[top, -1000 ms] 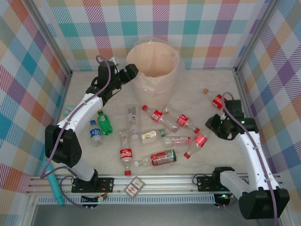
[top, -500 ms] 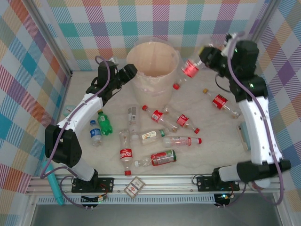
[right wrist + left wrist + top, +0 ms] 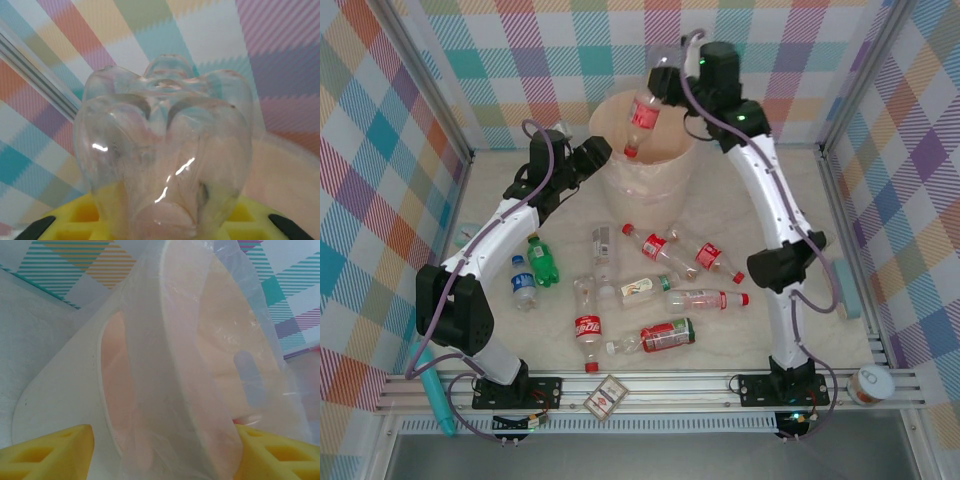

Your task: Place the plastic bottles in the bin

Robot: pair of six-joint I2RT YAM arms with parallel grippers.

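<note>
clear plastic bottle with red label [image 3: 642,112] hangs cap-down, long axis slightly off vertical, over round beige lined bin [image 3: 650,188], clenched in right gripper [image 3: 665,78]; left gripper [image 3: 596,154] straddles the rim, grip can't be told.

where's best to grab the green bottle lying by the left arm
Probably from above, pinching across the mid-body of the green bottle: it lies flat, long axis roughly near to far, round sides exposed. The blue-labelled bottle lies close on its left, so keep the spread small.

held bottle [image 3: 642,112] above open bin [image 3: 652,186], left claw [image 3: 599,151] straddling rim, bottles [image 3: 666,334] strewn centrally
</note>
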